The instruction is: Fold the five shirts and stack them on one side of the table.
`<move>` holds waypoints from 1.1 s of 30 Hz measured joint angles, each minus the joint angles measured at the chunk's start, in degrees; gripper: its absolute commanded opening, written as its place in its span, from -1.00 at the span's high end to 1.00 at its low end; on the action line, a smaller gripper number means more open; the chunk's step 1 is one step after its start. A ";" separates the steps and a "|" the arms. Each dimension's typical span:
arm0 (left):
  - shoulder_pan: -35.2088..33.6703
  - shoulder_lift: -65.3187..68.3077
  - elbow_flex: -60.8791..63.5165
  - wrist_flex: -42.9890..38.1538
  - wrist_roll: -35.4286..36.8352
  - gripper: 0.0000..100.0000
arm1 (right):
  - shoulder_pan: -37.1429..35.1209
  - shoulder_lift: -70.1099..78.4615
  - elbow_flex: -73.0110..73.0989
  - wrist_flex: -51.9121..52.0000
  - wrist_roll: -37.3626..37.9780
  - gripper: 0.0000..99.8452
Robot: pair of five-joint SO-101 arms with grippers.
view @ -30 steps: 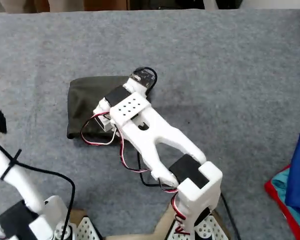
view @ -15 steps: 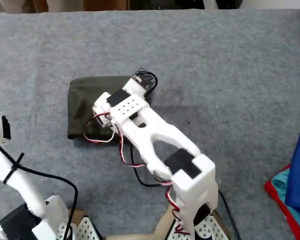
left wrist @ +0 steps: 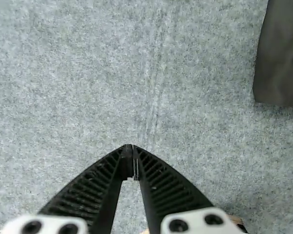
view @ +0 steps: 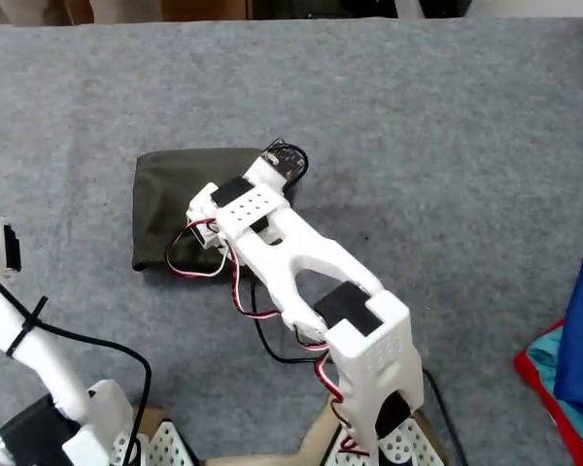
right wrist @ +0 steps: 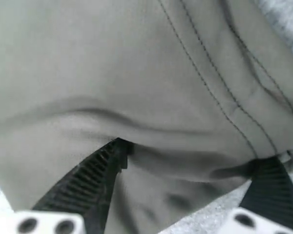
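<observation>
A dark olive shirt (view: 175,199), folded into a rough square, lies left of centre on the grey felt table (view: 447,146). My right arm (view: 257,209) stretches from the front edge over the shirt's right side. Its gripper (right wrist: 190,156) is open, with both black fingers (right wrist: 100,178) pressed down on the olive cloth and a bulging fold between them. My left arm (view: 15,330) stands at the left edge. Its gripper (left wrist: 133,163) is shut on nothing above bare felt, and the shirt's corner (left wrist: 281,53) lies to the right of it.
A pile of blue, teal and red clothes (view: 568,359) lies at the right edge of the table. The arm bases (view: 369,437) and loose cables stand along the front edge. The back and right-hand middle of the felt are bare.
My right arm's upper link has swung left and its wrist has shifted slightly on the shirt. The left arm moved a little inward, then stopped. The shirt has stayed put.
</observation>
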 measured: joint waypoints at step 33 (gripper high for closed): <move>-2.55 0.00 0.18 1.93 -2.37 0.96 | 21.54 2.99 -16.35 17.32 21.71 0.99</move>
